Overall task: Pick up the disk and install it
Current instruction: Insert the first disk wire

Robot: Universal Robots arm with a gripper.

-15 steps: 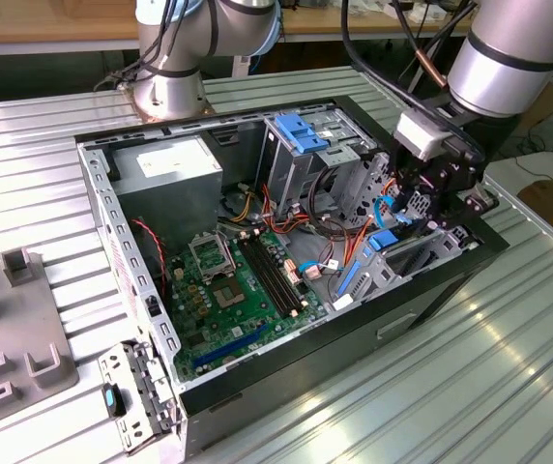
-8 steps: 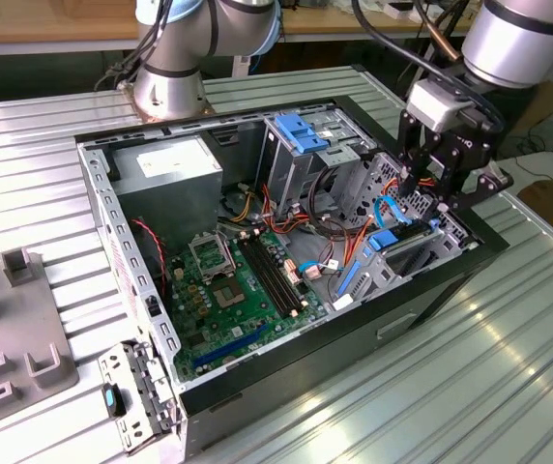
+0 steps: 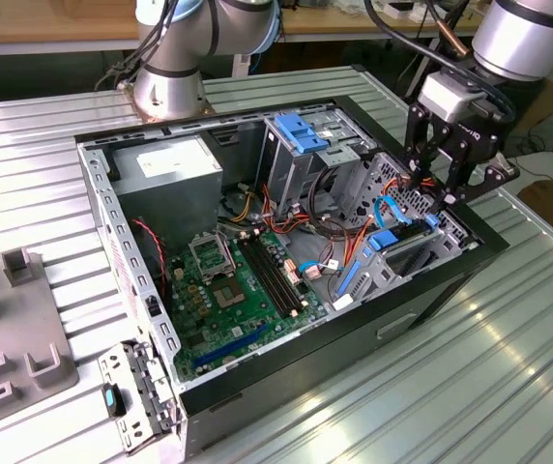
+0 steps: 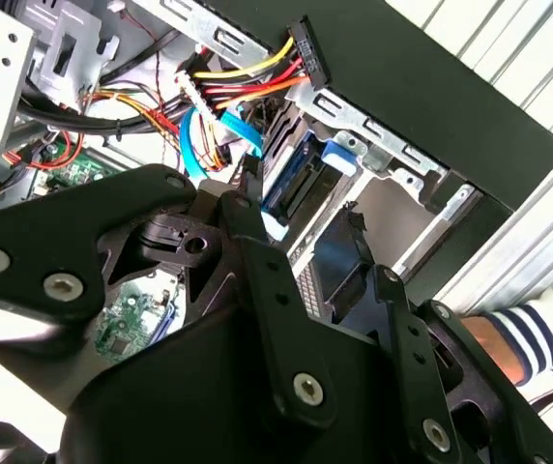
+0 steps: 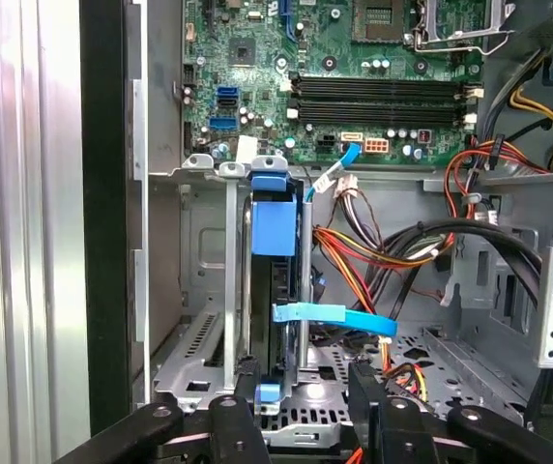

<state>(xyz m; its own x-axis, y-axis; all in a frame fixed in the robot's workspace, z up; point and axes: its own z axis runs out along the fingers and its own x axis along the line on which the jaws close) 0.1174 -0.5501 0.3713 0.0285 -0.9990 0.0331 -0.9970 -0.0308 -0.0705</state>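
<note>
Scanning from the exterior view's left, I see the green motherboard (image 3: 233,290) well away from my gripper (image 3: 453,184), then the metal drive cage (image 3: 412,246) directly beneath it. In the first wrist view the disk (image 5: 275,290) stands on edge in that cage, its near end between my parted fingers (image 5: 248,387); whether they touch it, I cannot tell.
</note>
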